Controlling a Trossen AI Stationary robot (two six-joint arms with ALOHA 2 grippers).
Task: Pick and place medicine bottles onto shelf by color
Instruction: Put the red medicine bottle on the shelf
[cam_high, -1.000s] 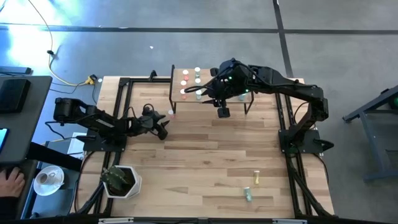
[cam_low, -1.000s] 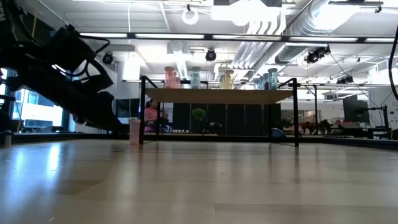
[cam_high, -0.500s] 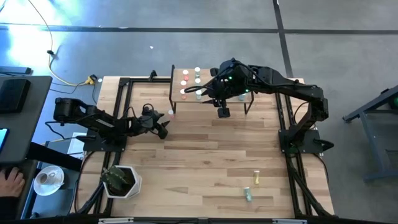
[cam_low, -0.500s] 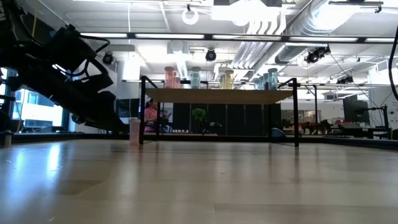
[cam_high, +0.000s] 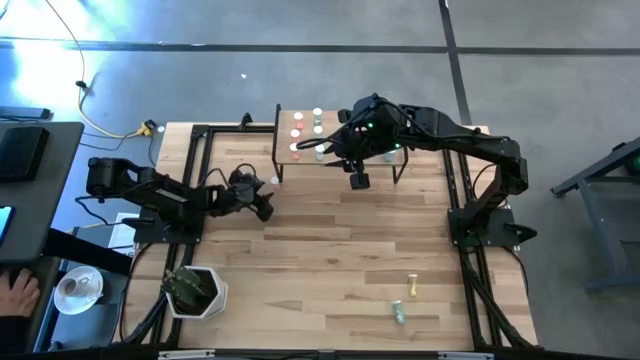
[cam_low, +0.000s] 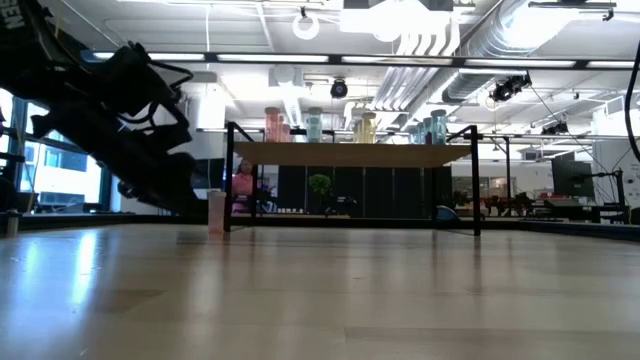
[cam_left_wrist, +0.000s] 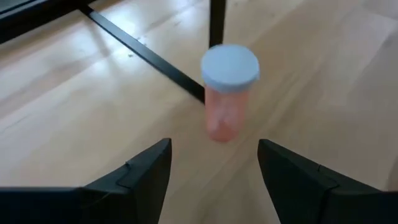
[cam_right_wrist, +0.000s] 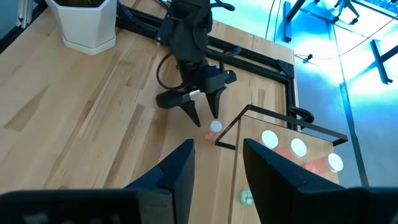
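Left gripper (cam_left_wrist: 211, 165) is sitting low over the table (cam_high: 330, 250) near the shelf's (cam_high: 375, 120) left front leg, fingers (cam_left_wrist: 146, 171) spread wide, gripping nothing. A pink bottle (cam_left_wrist: 227, 93) with a white cap is standing upright on the tabletop just ahead of the open fingers, apart from them, right beside the black shelf leg (cam_left_wrist: 216, 22). From the right wrist camera the same pink bottle (cam_right_wrist: 214, 127) is showing at the tips of the left gripper (cam_right_wrist: 202, 115), next to the shelf corner.

Right gripper (cam_high: 358, 180) is hanging over the front edge of the shelf, arm reaching in from the right. Its fingers (cam_right_wrist: 177, 171) are standing partly apart with nothing between them.

Shelf is sitting at the far middle of the table. Bottles (cam_high: 305, 128) are standing on its left part, white caps up, pink and green bodies visible; from the low camera pink, blue-grey and yellow bottles (cam_low: 315, 125) are lined along the board. Pink bottle (cam_low: 216, 210) on the table is showing by the shelf's left leg there.

Two more bottles are lying at the near right of the table: a yellow one (cam_high: 412, 287) and a green one (cam_high: 398, 313).

A white pot with a plant (cam_high: 195, 290) is sitting at the near left corner.
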